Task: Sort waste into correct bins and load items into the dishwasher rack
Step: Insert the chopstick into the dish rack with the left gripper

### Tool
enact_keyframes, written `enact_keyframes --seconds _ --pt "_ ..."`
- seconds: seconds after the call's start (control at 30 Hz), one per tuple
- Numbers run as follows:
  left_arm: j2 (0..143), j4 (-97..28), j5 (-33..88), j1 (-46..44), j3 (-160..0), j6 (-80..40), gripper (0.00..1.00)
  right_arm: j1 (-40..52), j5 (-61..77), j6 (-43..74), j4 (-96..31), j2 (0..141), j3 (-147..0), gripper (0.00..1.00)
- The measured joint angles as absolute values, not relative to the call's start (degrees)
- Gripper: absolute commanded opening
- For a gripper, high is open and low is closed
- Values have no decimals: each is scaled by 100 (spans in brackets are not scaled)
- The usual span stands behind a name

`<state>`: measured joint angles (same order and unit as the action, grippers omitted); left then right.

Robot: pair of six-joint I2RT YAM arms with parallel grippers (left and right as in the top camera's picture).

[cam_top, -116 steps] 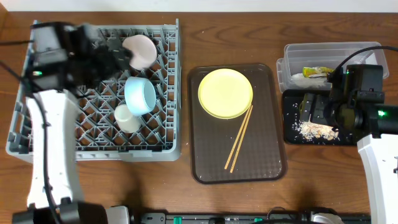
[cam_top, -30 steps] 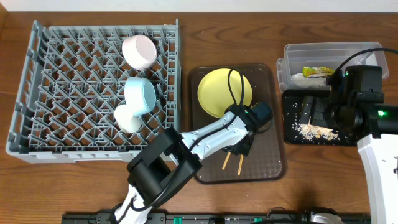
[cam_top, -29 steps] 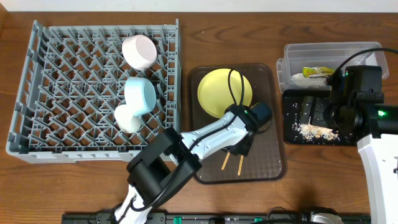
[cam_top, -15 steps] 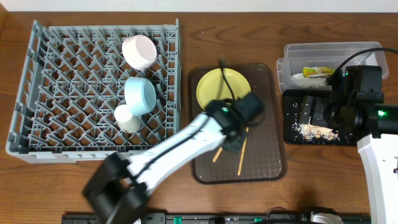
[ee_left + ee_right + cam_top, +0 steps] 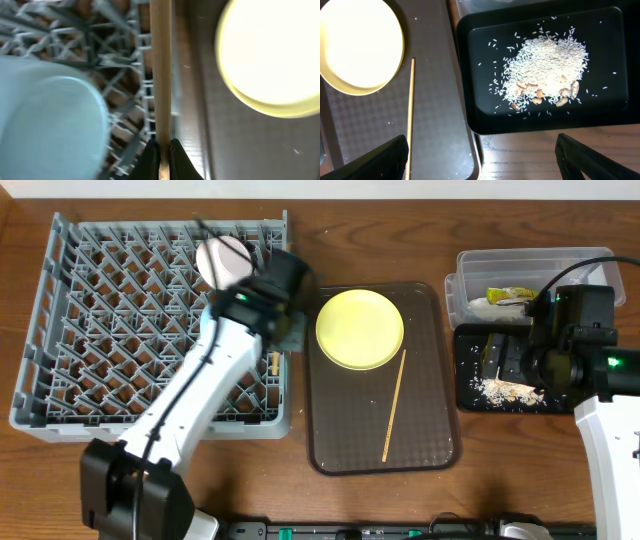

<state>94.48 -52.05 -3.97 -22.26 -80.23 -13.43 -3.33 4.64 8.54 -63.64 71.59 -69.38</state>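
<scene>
Down on the wooden table [image 5: 480, 480], the left gripper [image 5: 161, 150] has its jaws pinched tight on one chopstick [image 5: 161, 75], right at the dishwasher rack's [image 5: 100, 300] right edge, just beside the light blue bowl [image 5: 45, 115]. Over on the brown tray [image 5: 340, 440] lies the second chopstick [image 5: 393, 405], near the yellow plate [image 5: 360, 330]. Far right, the right gripper [image 5: 482, 155] hangs spread wide, holding nothing, above the black tray [image 5: 600, 115] of leftovers [image 5: 545, 65].

Plate [image 5: 360, 329] and 1 chopstick [image 5: 394, 405] on tray [image 5: 338, 435]
</scene>
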Motion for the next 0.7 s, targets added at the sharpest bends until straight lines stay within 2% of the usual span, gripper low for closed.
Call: enact_keyframes --seconds 0.13,0.17,0.2,0.23,0.27,0.3,0.4,0.47,0.7 --pt "9655 -5203 -336 -2014 -8023 -1343 7 -333 464 854 -6361 7161 -6938 92" --pt "9749 -5203 -322 -2008 -8023 -1343 9 -333 464 854 -6359 7159 -6938 92" --pt "9826 -5203 -316 -2008 -8023 -1323 17 -333 464 854 -6359 7159 -6938 92" --pt "9904 -5203 -301 -2008 -8023 -1313 32 -333 464 854 -6359 7161 -6938 92" --pt "9988 -5203 -292 -2010 -8023 -1286 43 -333 464 854 -6357 7161 -6938 92" --pt "10062 -5203 -287 -2010 -8023 -1317 49 -333 464 854 -6359 7159 -6938 92" --pt "10160 -5218 -318 -1994 -8020 -1291 59 -333 464 854 -6361 7161 -6938 92" --pt "10154 -5207 -327 -1953 -8023 -1297 61 -333 464 854 -6364 7159 -6938 92" --pt "9922 -5384 -294 -1933 -8020 -1304 61 -333 464 854 -6361 7161 -6938 92"
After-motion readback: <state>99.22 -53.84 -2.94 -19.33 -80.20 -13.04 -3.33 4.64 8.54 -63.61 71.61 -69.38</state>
